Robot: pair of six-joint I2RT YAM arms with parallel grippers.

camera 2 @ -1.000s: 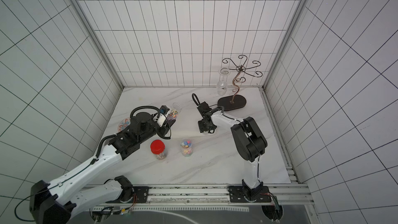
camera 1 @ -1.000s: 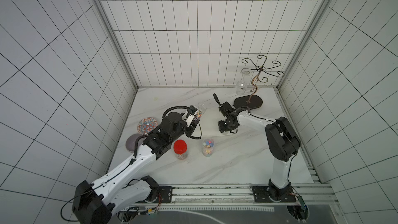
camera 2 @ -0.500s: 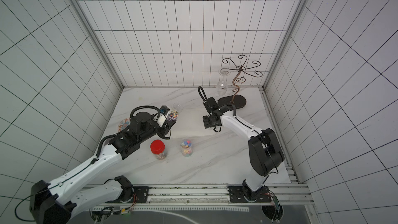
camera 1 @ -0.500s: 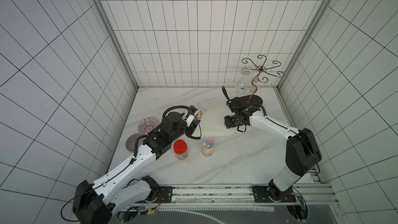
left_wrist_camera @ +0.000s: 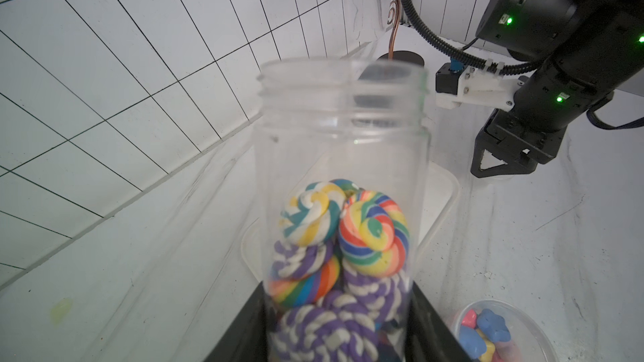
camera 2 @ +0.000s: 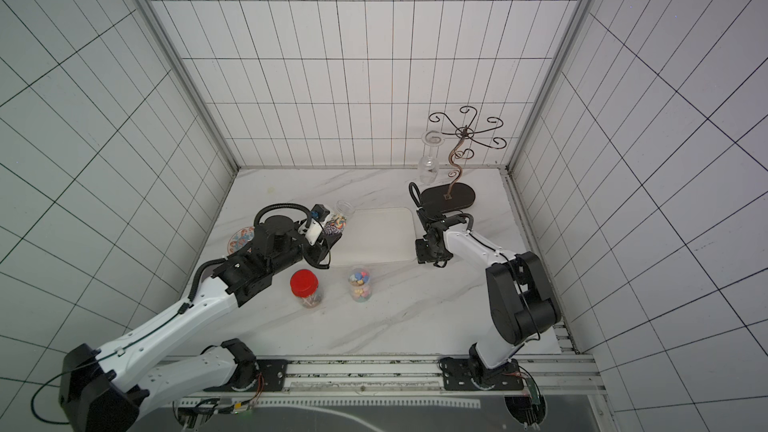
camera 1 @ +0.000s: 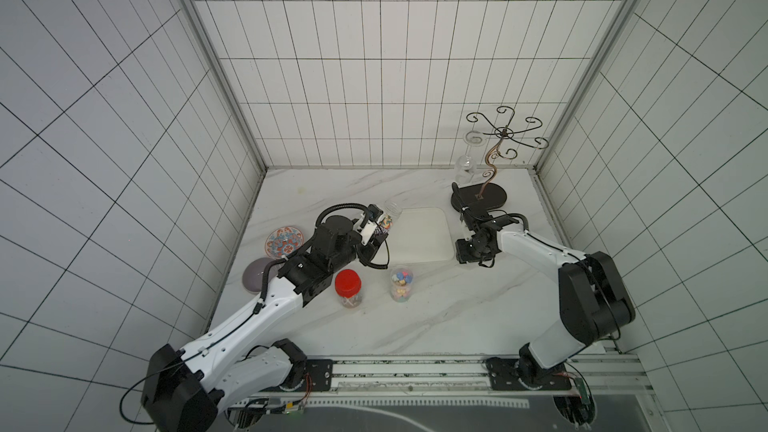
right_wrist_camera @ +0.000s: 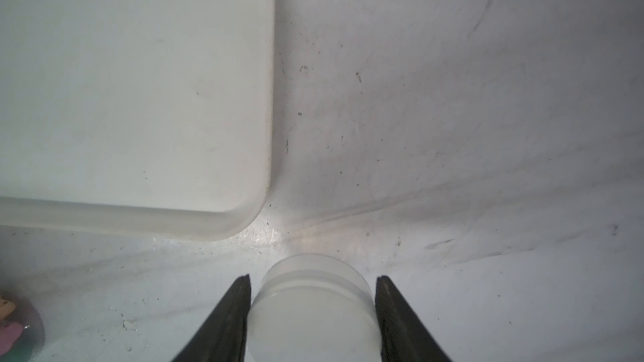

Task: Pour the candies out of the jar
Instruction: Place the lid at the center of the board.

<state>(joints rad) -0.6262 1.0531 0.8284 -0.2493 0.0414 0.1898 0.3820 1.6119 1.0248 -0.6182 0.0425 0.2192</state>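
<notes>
Spanning the tiled booth, the marble tabletop bears a white tray, with bare marble behind it. At the tray's left edge the left gripper clamps the open jar, candies inside. At its right edge the right gripper pinches a white lid.

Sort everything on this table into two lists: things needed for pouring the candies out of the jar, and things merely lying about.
Job: clear jar held in the left gripper; swirl candies inside it; white tray next to it; white lid in the right gripper.

Lying about: red-lidded jar; open jar of pastel lumps; patterned plate; grey plate; metal stand; wine glass.
</notes>
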